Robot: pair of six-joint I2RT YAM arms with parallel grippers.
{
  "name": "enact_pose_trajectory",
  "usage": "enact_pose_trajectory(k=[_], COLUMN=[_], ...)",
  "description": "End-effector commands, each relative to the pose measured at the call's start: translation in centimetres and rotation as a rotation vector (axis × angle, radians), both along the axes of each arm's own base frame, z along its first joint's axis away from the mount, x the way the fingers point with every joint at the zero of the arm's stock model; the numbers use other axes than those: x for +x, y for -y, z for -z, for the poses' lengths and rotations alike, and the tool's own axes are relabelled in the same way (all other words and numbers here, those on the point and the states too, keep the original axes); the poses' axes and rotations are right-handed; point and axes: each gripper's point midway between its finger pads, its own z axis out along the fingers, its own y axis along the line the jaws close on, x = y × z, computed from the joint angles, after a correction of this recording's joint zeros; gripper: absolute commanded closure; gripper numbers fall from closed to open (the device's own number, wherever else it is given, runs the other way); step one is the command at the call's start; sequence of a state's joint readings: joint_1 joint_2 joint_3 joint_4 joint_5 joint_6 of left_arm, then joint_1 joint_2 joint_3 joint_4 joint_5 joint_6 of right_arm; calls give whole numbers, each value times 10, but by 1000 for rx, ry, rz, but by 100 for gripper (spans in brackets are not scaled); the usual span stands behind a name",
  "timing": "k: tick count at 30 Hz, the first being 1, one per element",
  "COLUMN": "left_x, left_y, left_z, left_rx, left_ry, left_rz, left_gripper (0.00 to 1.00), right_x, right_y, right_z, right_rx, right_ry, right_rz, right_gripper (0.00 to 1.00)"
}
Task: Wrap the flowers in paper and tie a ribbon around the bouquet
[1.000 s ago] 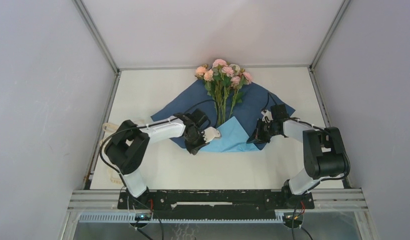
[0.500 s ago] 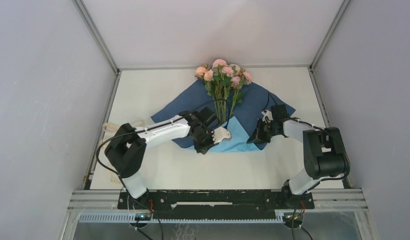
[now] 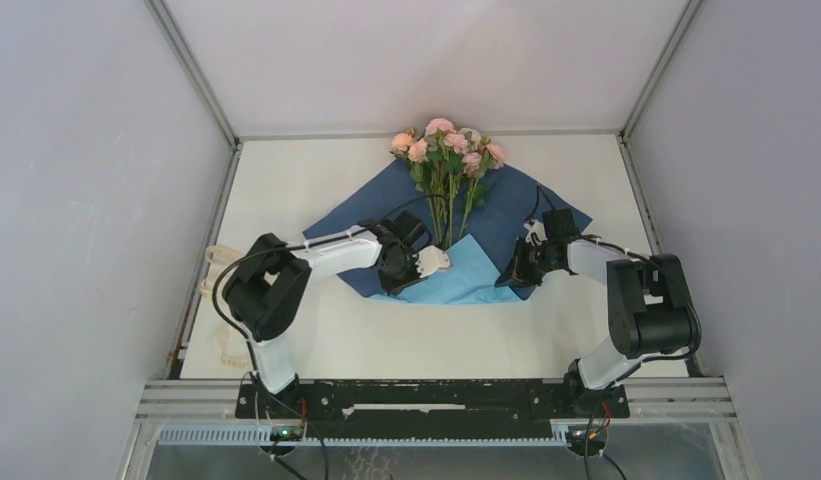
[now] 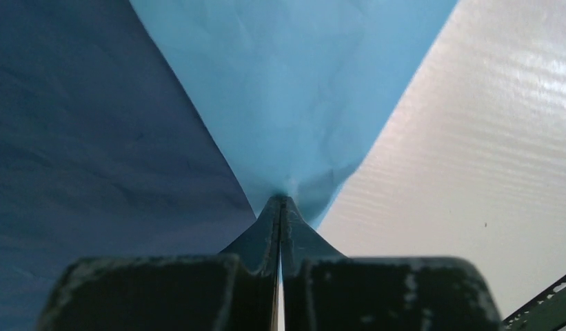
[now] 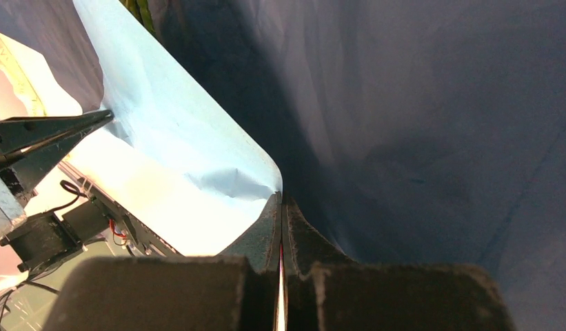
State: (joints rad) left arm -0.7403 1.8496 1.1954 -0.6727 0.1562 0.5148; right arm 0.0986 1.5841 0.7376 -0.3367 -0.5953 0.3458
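The flowers (image 3: 444, 148) lie with pink and cream blooms at the far side and stems running toward me on the paper (image 3: 511, 212). The paper lies navy face up, and its near part is folded over to show a light-blue flap (image 3: 471, 275). My left gripper (image 3: 404, 283) is shut and presses on the flap near its left corner. In the left wrist view that gripper (image 4: 280, 200) presses on the light-blue flap near its tip (image 4: 294, 89). My right gripper (image 3: 508, 278) is shut on the fold's right end, where the jaws (image 5: 280, 196) meet light-blue (image 5: 176, 138) and navy (image 5: 418, 103). The ribbon (image 3: 222, 347) lies at the table's left edge.
Grey walls with metal frame posts (image 3: 194, 75) close in the white table (image 3: 316, 330) on the left, right and far sides. The black base rail (image 3: 436, 398) runs along the near edge. Black cables (image 3: 218, 290) loop off the left arm.
My left gripper slid to the right along the fold, then back to the left, and the left elbow swung with it. The right arm stayed still.
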Motion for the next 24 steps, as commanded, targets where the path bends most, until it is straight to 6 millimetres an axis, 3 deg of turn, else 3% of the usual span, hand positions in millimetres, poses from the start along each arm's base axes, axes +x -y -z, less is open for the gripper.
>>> enact_pose_trajectory(k=[1,6,14,18,20,24], left_x=[-38,-58,-46,-42,-50,-62], left_y=[-31,-48,-79,-91,-82,-31], left_z=[12,16,21,10,-8,-61], left_rx=[93,135,207,213,179,58], left_ry=[-69,-80,-30,-26,-54,-76], left_rz=[46,47,-30,-65,-24,107], left_gripper=[99,99,100,100,100,96], right_x=[4,4,3,3,4,2], right_y=[3,5,6,6,5,3], right_z=[-2,-2,-2,-3,-3,-2], right_rx=[-5,-11,-12,-13,-5,-3], right_ry=[31,30,23,27,25,20], right_rz=[-2,6,9,9,7,2], right_gripper=[100,100,100,100,100,100])
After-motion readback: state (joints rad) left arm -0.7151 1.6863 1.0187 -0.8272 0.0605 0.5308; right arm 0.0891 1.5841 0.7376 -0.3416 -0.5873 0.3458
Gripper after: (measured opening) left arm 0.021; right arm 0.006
